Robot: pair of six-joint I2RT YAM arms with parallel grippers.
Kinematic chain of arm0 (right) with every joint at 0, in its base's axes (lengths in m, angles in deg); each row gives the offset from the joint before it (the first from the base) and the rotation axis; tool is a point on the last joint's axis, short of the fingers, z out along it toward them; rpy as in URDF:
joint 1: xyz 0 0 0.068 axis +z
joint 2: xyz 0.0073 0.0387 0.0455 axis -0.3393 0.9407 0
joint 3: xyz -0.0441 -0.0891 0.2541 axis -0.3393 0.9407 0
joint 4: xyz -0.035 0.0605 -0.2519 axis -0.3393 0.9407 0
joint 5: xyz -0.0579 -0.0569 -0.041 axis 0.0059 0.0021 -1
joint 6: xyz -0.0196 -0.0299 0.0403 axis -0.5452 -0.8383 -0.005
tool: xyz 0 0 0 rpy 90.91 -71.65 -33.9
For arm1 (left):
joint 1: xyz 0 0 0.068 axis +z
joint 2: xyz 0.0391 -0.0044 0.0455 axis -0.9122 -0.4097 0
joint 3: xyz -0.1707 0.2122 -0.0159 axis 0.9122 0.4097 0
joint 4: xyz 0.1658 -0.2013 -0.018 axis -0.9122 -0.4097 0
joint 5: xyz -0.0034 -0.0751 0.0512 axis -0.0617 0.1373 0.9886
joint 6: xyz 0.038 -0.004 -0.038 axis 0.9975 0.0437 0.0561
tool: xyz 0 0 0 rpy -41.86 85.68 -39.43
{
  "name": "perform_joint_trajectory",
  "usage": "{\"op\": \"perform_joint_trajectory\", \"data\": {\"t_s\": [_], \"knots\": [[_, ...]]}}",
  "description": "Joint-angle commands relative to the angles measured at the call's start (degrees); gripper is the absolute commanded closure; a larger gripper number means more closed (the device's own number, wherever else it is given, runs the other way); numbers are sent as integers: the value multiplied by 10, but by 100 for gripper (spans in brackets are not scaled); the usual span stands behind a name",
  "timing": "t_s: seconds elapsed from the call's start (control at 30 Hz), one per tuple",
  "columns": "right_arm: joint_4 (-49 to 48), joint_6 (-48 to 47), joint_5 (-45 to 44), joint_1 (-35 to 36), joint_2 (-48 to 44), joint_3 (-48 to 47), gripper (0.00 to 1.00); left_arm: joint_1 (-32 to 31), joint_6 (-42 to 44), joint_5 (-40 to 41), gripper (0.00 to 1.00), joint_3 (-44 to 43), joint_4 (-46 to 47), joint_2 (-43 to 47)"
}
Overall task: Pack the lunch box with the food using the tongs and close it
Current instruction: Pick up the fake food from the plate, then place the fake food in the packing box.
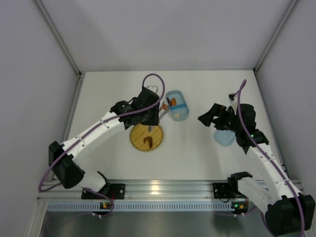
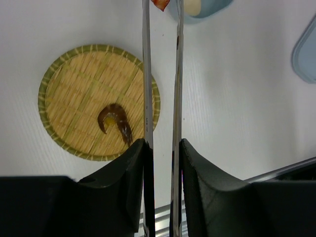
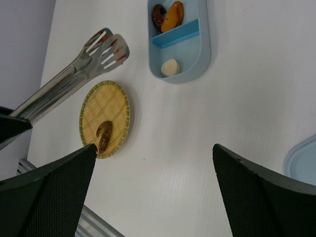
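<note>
My left gripper (image 2: 163, 143) is shut on the long silvery tongs (image 2: 146, 74), whose tips reach toward the light-blue lunch box (image 1: 181, 114). A small reddish-orange piece (image 2: 160, 4) shows between the tong tips, just left of the box. The open lunch box (image 3: 203, 49) holds a dark red piece (image 3: 158, 15) and an orange piece (image 3: 174, 16) behind the divider, and a white piece (image 3: 171, 67) in front. One brown curved piece of food (image 2: 116, 121) lies on the round woven plate (image 2: 47, 98). My right gripper (image 3: 154, 148) is open over bare table, right of the box.
The pale-blue lid (image 1: 224, 138) lies on the table under my right arm, also at the right edge of the right wrist view as the lid (image 3: 302, 160). Grey walls enclose the table on three sides. A metal rail (image 1: 163, 187) runs along the near edge.
</note>
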Motion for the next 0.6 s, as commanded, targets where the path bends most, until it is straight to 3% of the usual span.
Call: {"op": "perform_joint_trajectory", "data": {"t_s": [0.0, 0.23, 0.57], "knots": [[-26, -12, 4, 7, 0, -17, 0, -2, 23, 13, 63, -57, 66, -37], [-22, -14, 5, 7, -1, -19, 1, 4, 40, 8, 61, -156, 87, -147], [-15, -24, -1, 7, -2, -20, 1, 23, 46, -10, 57, -202, 115, -224]]}}
